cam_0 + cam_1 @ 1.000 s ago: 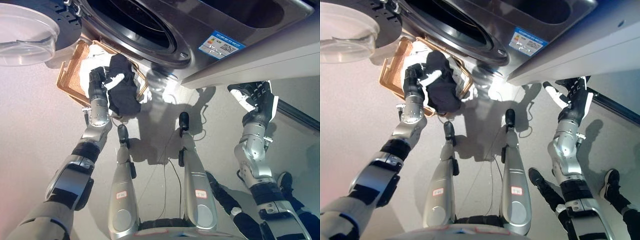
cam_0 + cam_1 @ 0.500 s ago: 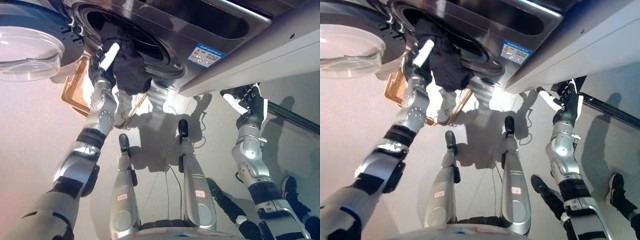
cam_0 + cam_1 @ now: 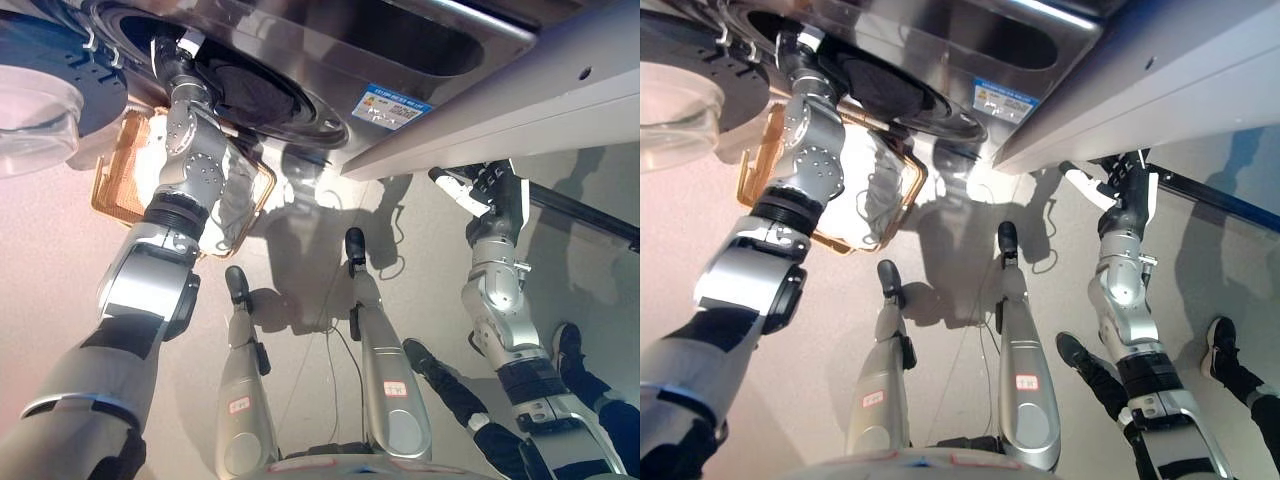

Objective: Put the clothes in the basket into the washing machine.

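Clothes [image 3: 250, 95] — a dark, soft bundle — sit inside the washing machine [image 3: 330, 60] drum's round opening, and I see pale cloth in the woven, tan basket [image 3: 115, 185] just below it. My left hand [image 3: 172, 55] is at the drum's rim; I cannot tell its grip. My right hand [image 3: 490, 190] hangs relaxed, empty, by the pale panel right of the machine. Risk — limp fabric snagging on my fingers and dragging out.

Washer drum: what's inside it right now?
Inside the washer drum lies a dark garment. The left hand reaches in at the drum's mouth; its fingers are hidden there. The rest of the drum is too dark to tell.
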Controlling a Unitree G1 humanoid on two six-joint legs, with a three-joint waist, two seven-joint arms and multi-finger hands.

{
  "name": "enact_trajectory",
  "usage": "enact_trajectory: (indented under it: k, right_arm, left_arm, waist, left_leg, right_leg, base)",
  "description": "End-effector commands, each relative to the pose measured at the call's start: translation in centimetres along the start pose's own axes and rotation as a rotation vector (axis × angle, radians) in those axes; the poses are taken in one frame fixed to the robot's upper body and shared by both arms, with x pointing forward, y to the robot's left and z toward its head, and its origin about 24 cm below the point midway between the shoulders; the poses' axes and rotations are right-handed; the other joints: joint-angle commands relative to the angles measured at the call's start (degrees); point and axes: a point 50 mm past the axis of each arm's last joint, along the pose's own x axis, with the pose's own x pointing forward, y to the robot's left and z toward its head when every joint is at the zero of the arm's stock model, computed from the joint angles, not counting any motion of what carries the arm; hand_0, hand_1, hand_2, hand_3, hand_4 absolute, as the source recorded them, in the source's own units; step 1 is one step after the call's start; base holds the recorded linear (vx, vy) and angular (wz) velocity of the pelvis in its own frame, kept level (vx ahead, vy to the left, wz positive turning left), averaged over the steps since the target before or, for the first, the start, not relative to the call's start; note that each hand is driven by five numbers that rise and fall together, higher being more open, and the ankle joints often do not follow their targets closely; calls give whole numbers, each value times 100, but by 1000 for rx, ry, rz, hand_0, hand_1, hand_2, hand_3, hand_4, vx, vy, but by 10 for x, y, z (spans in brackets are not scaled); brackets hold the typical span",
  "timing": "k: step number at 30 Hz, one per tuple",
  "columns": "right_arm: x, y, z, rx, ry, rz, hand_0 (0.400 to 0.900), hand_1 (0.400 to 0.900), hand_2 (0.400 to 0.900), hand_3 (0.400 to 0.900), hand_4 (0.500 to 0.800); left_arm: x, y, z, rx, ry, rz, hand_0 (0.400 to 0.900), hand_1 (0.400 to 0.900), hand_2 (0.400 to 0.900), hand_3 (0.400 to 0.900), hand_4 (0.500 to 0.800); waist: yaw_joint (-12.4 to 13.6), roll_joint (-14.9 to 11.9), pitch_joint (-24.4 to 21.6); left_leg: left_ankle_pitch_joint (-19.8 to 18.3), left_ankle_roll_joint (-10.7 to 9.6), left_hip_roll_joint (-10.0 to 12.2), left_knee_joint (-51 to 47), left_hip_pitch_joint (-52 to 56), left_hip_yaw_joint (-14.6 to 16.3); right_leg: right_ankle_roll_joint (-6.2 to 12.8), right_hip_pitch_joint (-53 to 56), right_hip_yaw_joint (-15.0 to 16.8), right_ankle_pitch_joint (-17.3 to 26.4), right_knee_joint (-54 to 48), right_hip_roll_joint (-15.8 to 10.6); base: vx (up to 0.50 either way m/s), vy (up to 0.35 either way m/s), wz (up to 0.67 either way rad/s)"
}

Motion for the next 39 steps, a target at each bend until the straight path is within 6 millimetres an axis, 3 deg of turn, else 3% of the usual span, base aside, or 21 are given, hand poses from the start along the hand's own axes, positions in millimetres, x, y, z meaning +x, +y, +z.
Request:
enact_trajectory:
  k: [1, 5, 9, 14, 18, 27, 31, 32, 39]
  right_arm:
    - [-5, -2, 25, 9, -169, 33, 900, 900, 900, 900, 800]
    - [-9, 0, 29, -2, -192, 50, 900, 900, 900, 900, 800]
    - [-5, -1, 37, -2, -234, 41, 900, 900, 900, 900, 800]
    - [-8, -6, 44, -3, -274, 37, 900, 900, 900, 900, 800]
    - [-16, -16, 43, -29, -278, 27, 900, 900, 900, 900, 800]
    - [-17, -24, 43, -50, -268, 19, 900, 900, 900, 900, 800]
    - [-19, -24, 39, -50, -247, 27, 900, 900, 900, 900, 800]
    - [-19, -24, 39, -53, -246, 29, 900, 900, 900, 900, 800]
    - [-20, -25, 36, -59, -226, 43, 900, 900, 900, 900, 800]
  left_arm:
    - [9, -31, 35, -23, -164, -90, 400, 400, 400, 400, 500]
    - [12, -18, 32, 24, -156, -21, 400, 400, 400, 400, 500]
    - [16, -12, 45, 44, -190, 19, 400, 400, 400, 400, 500]
    - [23, -5, 70, 242, -262, 84, 400, 400, 400, 400, 500]
    - [25, -5, 84, 283, -307, 113, 400, 400, 400, 400, 500]
    - [21, -36, 81, 192, -325, 0, 400, 400, 400, 400, 500]
    - [20, -38, 71, 179, -286, -31, 400, 400, 400, 400, 500]
    - [20, -38, 69, 186, -281, -34, 900, 900, 900, 900, 800]
    - [20, -36, 63, 209, -259, -42, 900, 900, 900, 900, 800]
  waist:
    - [-81, 138, -1038]
    - [-105, 131, -1031]
    - [-165, 83, -1067]
    - [-237, 27, -1158]
    - [-240, 52, -1240]
    - [-201, 97, -1360]
    - [-181, 98, -1369]
    - [-173, 100, -1369]
    - [-137, 117, -1364]
  left_leg:
    - [-193, 101, -28, -12, -140, -315]
    - [-219, 78, -23, -12, -232, -315]
    - [-186, 42, 21, -12, -454, -317]
    - [-107, 26, 58, -12, -714, -322]
    - [-93, 22, 81, -12, -776, -360]
    - [-102, 22, 65, -12, -747, -439]
    - [-103, 26, 52, -12, -719, -444]
    - [-103, 30, 44, -12, -716, -449]
    - [-101, 39, 10, -12, -717, -447]
  right_leg:
    - [290, 51, -91, -154, 90, 15]
    - [300, -67, -94, -163, 99, 21]
    - [317, -271, -100, -92, 29, 59]
    - [327, -432, -121, 37, -108, 93]
    - [328, -471, -159, 44, -149, 97]
    - [349, -384, -236, 27, -174, 67]
    - [347, -328, -272, 26, -180, 53]
    - [344, -323, -274, 23, -174, 49]
    - [343, -312, -299, 39, -166, 16]
  base:
    - [0, 0, 0]
    - [4, 4, -4]
    - [-10, -3, -7]
    - [-23, -9, -4]
    - [3, -1, -4]
    - [-1, -5, 4]
    - [-8, -2, 4]
    - [-12, 1, 6]
    - [-8, 2, 3]
